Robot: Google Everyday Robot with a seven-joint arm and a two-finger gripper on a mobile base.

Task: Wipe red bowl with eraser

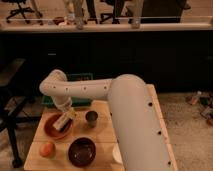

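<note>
Table (102, 131) edge close to the left of the red bowl (49, 131); little bare wood, only toward the right. Grey metal cup (91, 118) just beside on the right, dark bowl (82, 152) near in front, orange round thing (47, 149) at front left, green basket (82, 77) behind. Gripper (65, 116) over the red bowl, fingers pinching the eraser (62, 123), tilted, low inside.
</note>
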